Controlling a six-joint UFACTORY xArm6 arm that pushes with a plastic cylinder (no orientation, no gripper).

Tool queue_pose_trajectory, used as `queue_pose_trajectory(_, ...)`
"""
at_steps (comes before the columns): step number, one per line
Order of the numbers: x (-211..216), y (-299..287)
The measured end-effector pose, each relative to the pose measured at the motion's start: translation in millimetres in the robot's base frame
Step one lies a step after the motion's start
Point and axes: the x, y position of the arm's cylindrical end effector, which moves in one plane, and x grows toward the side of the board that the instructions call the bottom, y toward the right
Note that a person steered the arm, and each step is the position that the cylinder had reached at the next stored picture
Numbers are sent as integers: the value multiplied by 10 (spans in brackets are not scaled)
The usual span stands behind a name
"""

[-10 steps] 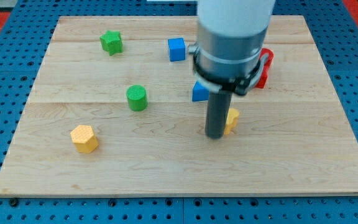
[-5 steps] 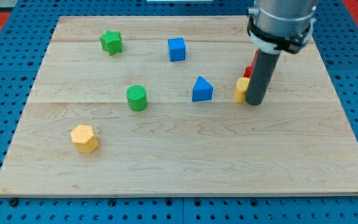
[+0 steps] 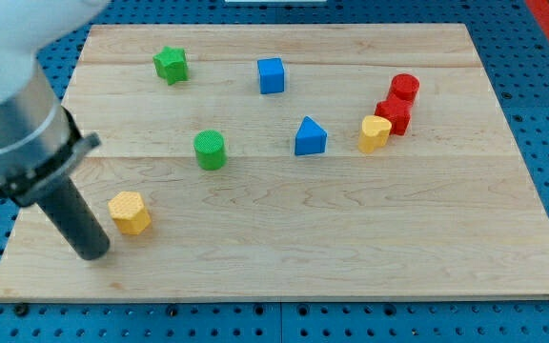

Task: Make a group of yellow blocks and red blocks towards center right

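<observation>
Yellow hexagon block (image 3: 129,211) sits just at 2 o'clock of my tip (image 3: 93,252); you'll see the yellow heart block (image 3: 374,133) touching the red blocks (image 3: 395,114). No pincer here.

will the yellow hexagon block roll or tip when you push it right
Probably neither: the yellow hexagon block sits flat and squat, so it should slide. My tip sits low-left of it, so an off-centre push may spin it.

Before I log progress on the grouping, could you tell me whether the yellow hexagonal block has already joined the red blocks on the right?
No, the yellow hexagonal block sits at the view's lower left beside my tip, far from the red blocks at the right.
</observation>
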Motion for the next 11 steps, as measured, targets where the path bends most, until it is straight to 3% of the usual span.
queue_pose_trajectory(2,-327,1040)
queue_pose_trajectory(4,-402,310)
queue_pose_trajectory(7,-1206,1538)
queue_pose_trajectory(9,-1128,2405)
queue_pose_trajectory(10,-835,2043)
queue_pose_trajectory(11,-674,2421)
